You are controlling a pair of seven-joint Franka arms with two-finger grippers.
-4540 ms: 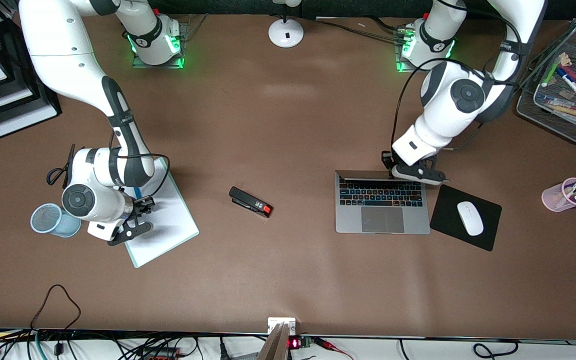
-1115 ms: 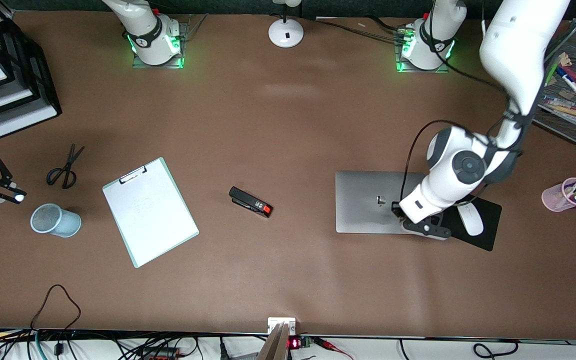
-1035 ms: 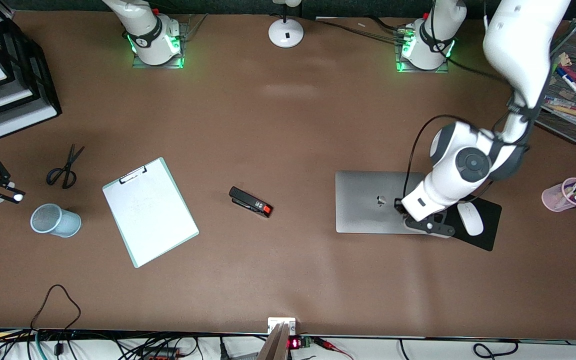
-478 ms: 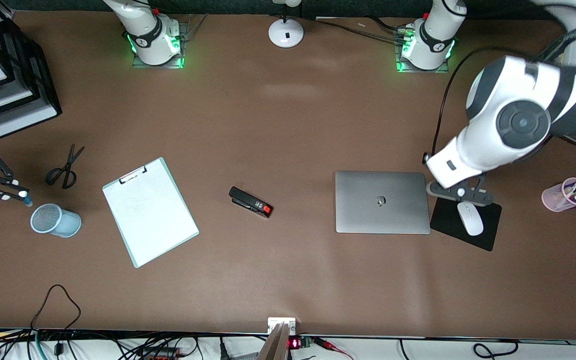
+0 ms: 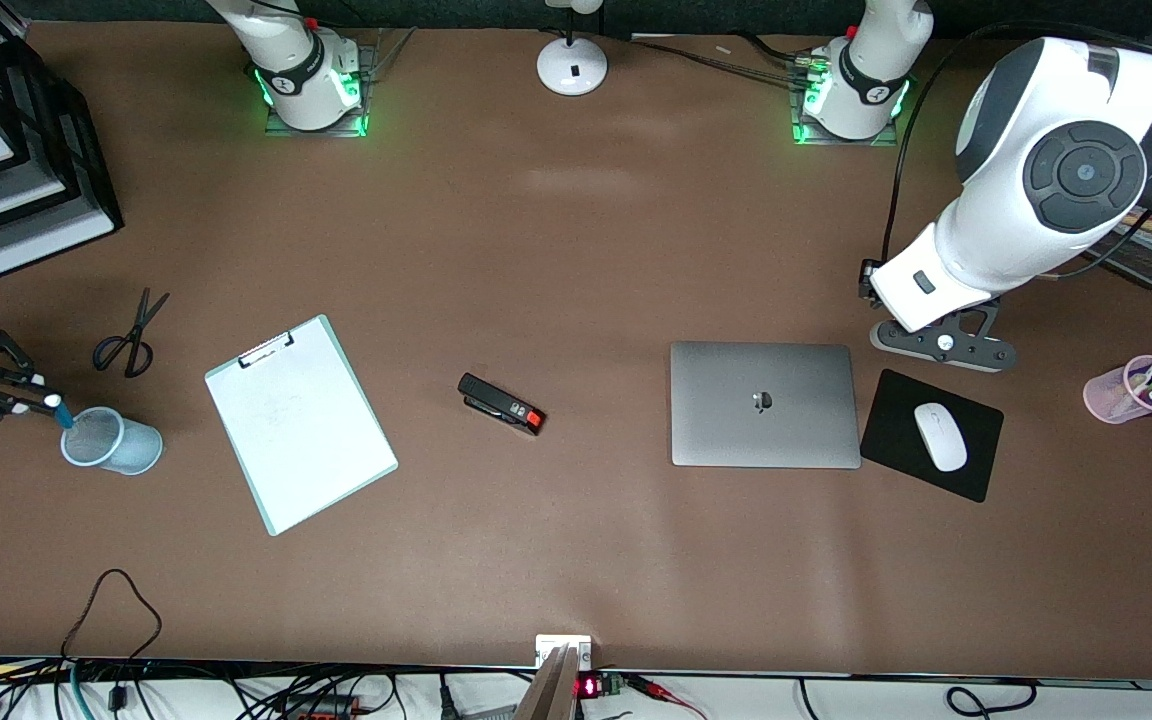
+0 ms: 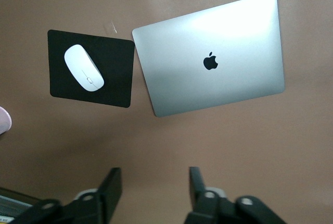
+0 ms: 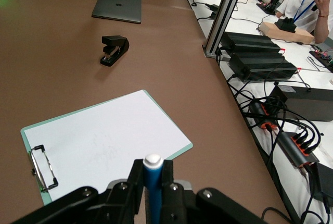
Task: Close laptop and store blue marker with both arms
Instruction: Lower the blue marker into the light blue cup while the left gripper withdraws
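**Right gripper: marker placement into cup**

Right gripper [image 5: 31, 400] pinches the blue marker [image 7: 153, 179] just over the mesh cup [image 5: 111, 441] rim at the right arm's end. Laptop [image 5: 763, 403] lies closed; left gripper [image 6: 151, 190] hangs spread above the table near it. Centre the marker over the cup's mouth, upright, before release.

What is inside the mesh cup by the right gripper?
The mesh cup looks empty. The blue marker, held by the right gripper, hangs over its rim, not yet dropped. The cup's bottom is partly hidden.

A dark apple logo [image 5: 762, 401] marks the laptop [image 5: 726, 430] lid; no legible text elsewhere.
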